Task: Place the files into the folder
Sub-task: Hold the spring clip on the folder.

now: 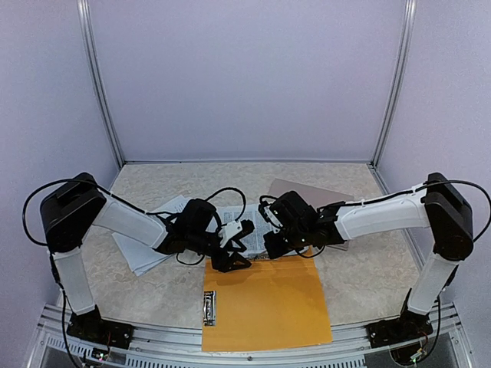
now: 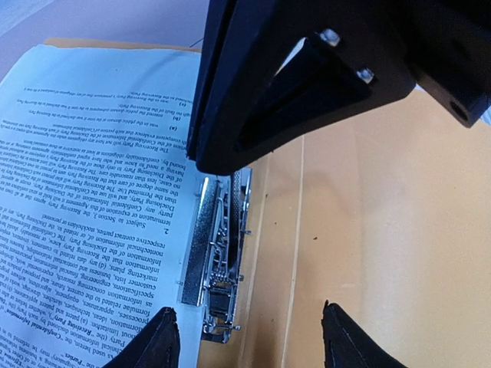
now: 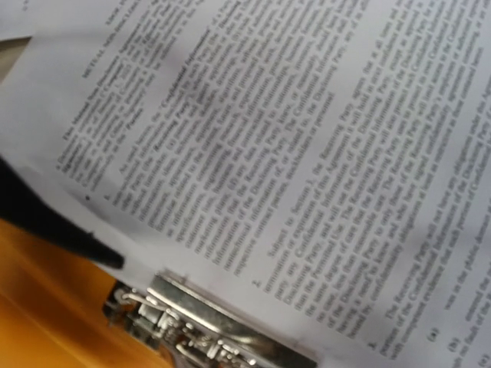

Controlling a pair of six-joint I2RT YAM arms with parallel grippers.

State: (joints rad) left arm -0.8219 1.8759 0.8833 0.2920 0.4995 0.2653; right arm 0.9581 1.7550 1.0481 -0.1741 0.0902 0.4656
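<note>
The orange folder (image 1: 265, 303) lies open at the near centre, with a metal clip (image 1: 209, 307) at its left edge. A printed white sheet (image 1: 252, 218) lies between my two grippers. In the left wrist view the sheet (image 2: 84, 192) borders a metal clip (image 2: 219, 253) on the orange folder (image 2: 383, 230). My left gripper (image 2: 253, 341) is open and empty above the clip, and it also shows in the top view (image 1: 234, 257). My right gripper (image 1: 270, 247) is right over the sheet (image 3: 268, 153), whose edge meets the clip (image 3: 207, 330). One of its fingers shows in the right wrist view.
More printed sheets (image 1: 146, 249) lie spread at the left, partly under my left arm. A taupe cover (image 1: 311, 192) lies behind my right arm. Grey walls close off the back and both sides.
</note>
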